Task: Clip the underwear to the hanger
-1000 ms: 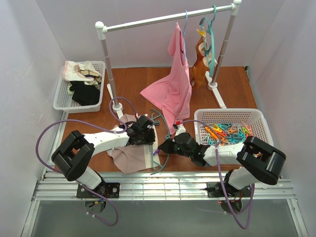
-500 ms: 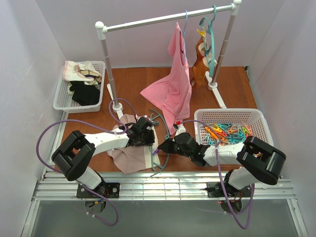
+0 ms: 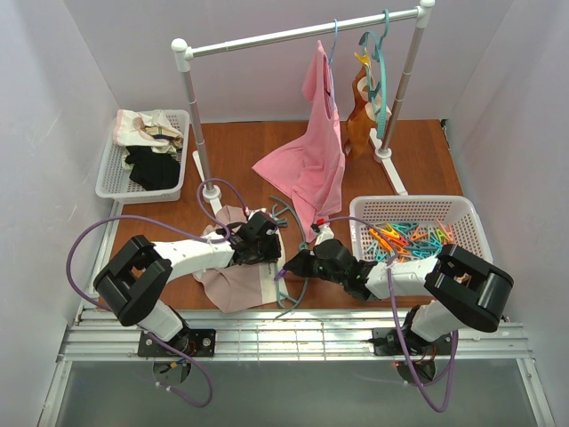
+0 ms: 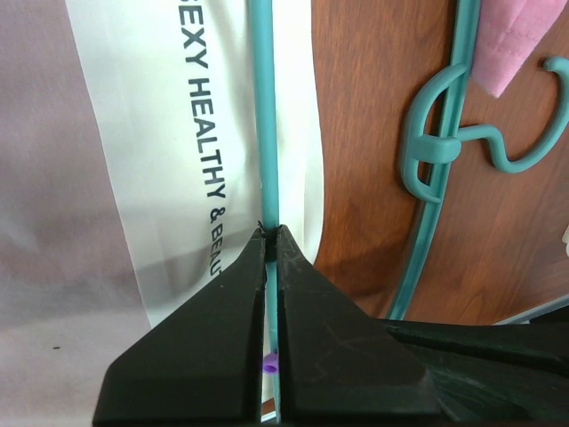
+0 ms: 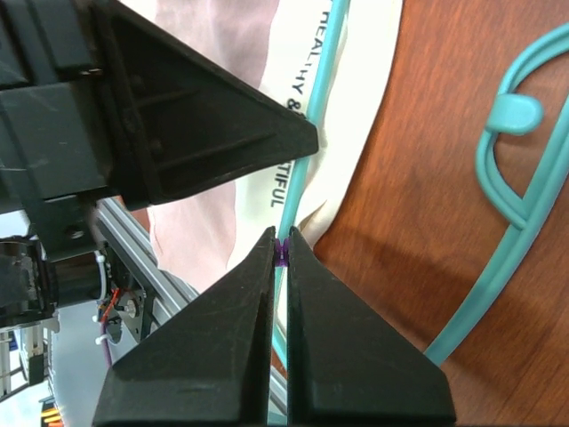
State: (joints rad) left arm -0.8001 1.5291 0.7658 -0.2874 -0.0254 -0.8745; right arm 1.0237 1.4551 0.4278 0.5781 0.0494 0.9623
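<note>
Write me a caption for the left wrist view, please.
Left gripper shut on the hanger, its thin bar lying over the underwear.

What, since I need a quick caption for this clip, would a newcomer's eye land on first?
At the table's front centre the black left gripper and right gripper meet nearly tip to tip. The right one is shut on a small purple clip, the left one on the thin bar of the large teal plastic clothes hanger, which lies across the cream-white strip of the pale pink-beige fabric briefs. Behind, a bright pink sleeveless top hangs from the white rail.
</note>
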